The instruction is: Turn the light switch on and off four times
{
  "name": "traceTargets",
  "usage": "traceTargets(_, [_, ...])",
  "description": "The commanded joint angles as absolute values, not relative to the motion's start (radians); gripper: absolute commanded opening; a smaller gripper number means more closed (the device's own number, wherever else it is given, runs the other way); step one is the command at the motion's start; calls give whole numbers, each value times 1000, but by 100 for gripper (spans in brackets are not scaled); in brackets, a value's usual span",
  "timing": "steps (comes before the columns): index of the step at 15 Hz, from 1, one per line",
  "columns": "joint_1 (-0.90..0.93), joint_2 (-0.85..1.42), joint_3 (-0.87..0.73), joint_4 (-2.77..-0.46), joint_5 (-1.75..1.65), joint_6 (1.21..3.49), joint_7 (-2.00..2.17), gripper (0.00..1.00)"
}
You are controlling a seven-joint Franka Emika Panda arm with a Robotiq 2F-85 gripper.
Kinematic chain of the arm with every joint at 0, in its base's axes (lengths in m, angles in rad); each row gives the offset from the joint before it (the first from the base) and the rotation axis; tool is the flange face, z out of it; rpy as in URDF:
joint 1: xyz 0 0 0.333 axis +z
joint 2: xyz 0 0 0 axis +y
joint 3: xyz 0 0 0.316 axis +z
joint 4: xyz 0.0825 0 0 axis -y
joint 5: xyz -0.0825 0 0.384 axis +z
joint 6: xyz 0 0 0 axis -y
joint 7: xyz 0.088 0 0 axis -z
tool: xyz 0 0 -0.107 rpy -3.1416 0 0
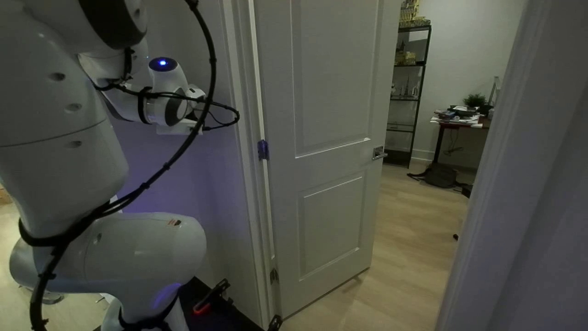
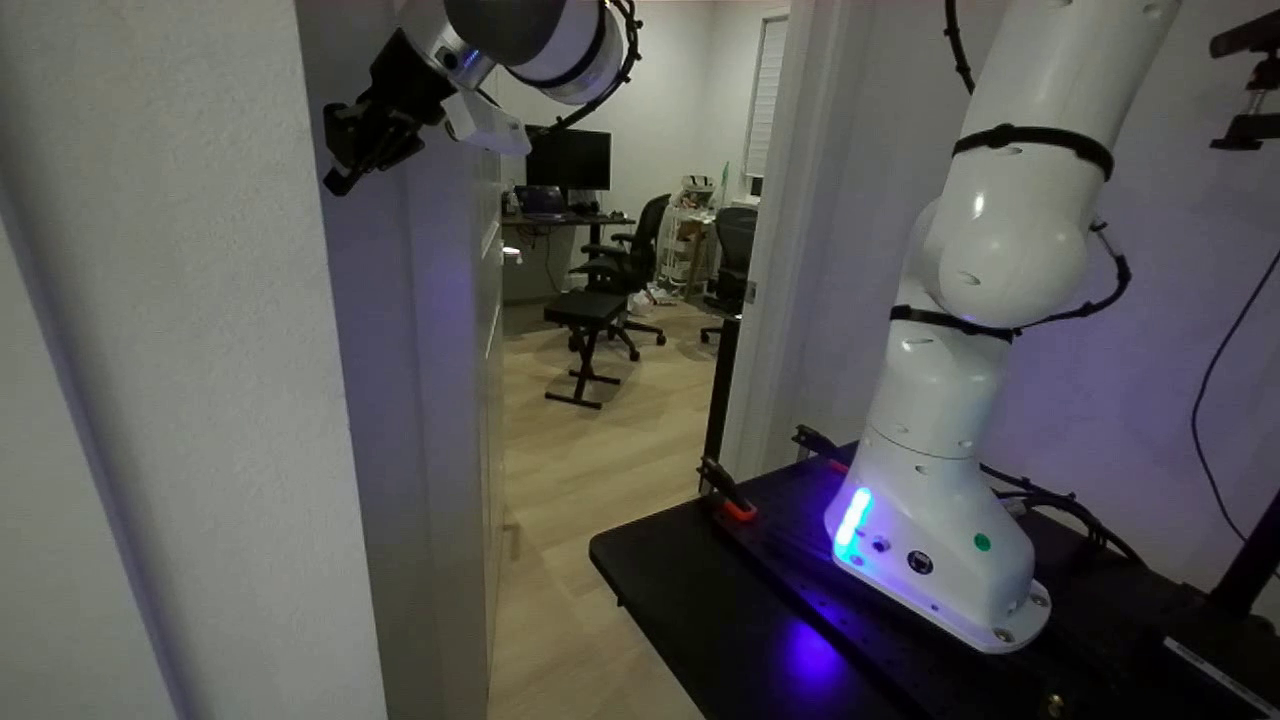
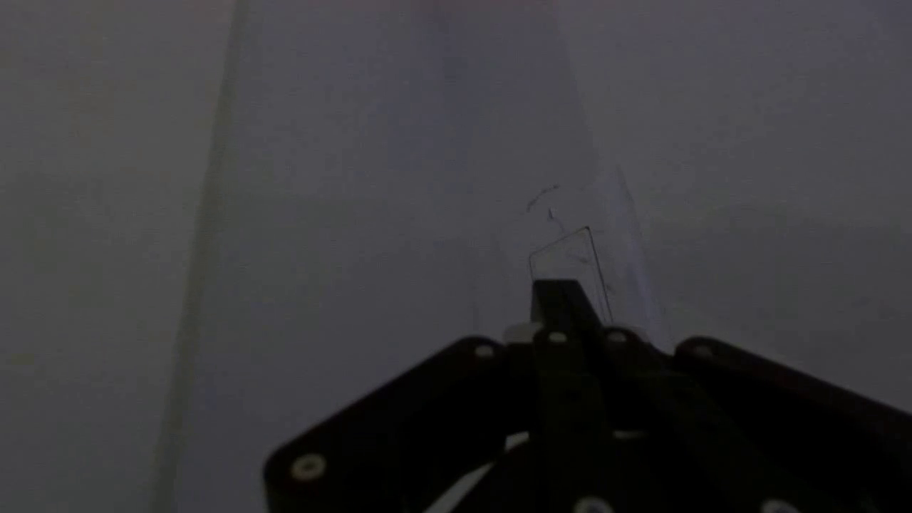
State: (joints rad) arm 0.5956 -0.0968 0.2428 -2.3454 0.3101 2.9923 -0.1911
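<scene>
At the pale, rectangular, plastic-looking light switch [image 3: 564,259], the black, jointed hand [image 3: 560,291], closed and empty, should press alternate ends squarely.

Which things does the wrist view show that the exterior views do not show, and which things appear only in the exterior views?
Only the wrist view: the faint outline of the light switch, its lower part hidden behind the jaws.
Only the exterior views: the door lever, backpack, potted plant, monitor, laptop and office chair, among other things.
Shared: the gripper, in the wrist view and in an exterior view; its jaws are shut.
</scene>
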Motion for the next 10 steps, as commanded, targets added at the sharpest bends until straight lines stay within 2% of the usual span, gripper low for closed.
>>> traceTargets(1, [606,-36,234,-2289,340,3033,-231,0])
traceTargets(10, [607,32,252,-2233,466,3115,-282,0])
